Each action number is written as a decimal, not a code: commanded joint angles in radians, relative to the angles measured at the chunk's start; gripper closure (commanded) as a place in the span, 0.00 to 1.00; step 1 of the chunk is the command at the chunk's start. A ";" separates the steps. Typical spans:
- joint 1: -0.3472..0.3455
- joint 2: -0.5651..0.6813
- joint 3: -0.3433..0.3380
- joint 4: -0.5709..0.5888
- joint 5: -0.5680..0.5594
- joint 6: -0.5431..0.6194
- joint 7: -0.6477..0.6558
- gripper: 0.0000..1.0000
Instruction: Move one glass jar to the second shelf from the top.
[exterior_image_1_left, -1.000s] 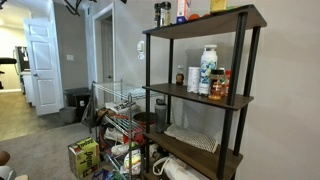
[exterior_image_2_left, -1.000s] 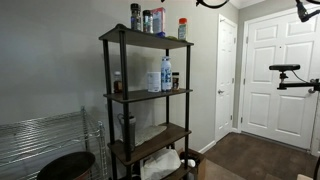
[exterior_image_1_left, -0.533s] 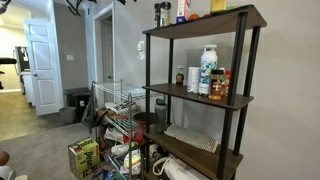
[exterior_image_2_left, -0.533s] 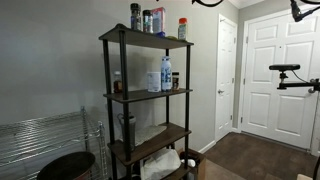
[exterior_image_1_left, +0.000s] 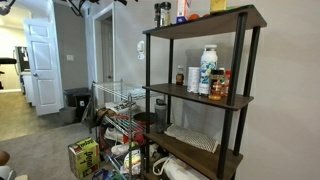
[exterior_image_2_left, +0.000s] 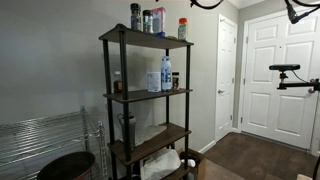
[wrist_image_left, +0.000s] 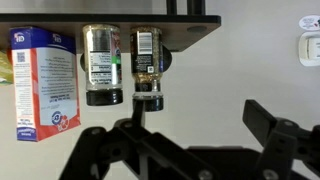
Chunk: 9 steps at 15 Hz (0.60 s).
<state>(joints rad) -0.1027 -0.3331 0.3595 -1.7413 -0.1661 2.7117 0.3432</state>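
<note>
The wrist view stands upside down. The glass jar (wrist_image_left: 148, 64), brownish with a dark lid, stands on the top board beside a similar jar (wrist_image_left: 101, 65). In both exterior views the jars (exterior_image_1_left: 160, 13) (exterior_image_2_left: 135, 17) stand on the top of the black-framed shelf unit. The second shelf from the top (exterior_image_1_left: 196, 96) (exterior_image_2_left: 150, 96) is a dark board holding bottles. My gripper (wrist_image_left: 185, 135) is open and empty, apart from the jars and level with them. Only dark parts of the arm (exterior_image_2_left: 207, 3) show at the top edge.
A white and red box (wrist_image_left: 45, 85) stands next to the jars. A white bottle (exterior_image_1_left: 207, 70) and small bottles crowd the second shelf. A wire rack (exterior_image_1_left: 118, 110) with clutter stands beside the unit. White doors (exterior_image_2_left: 275, 70) are behind.
The arm parts at the top edge of an exterior view have drifted slightly to the left. The jars and shelves have not moved.
</note>
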 joint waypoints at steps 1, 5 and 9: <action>-0.037 0.128 0.059 0.121 -0.075 0.016 0.032 0.00; -0.052 0.248 0.107 0.250 -0.155 -0.002 0.047 0.00; -0.046 0.323 0.096 0.332 -0.177 -0.012 0.082 0.00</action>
<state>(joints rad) -0.1391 -0.0686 0.4483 -1.4864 -0.3001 2.7117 0.3685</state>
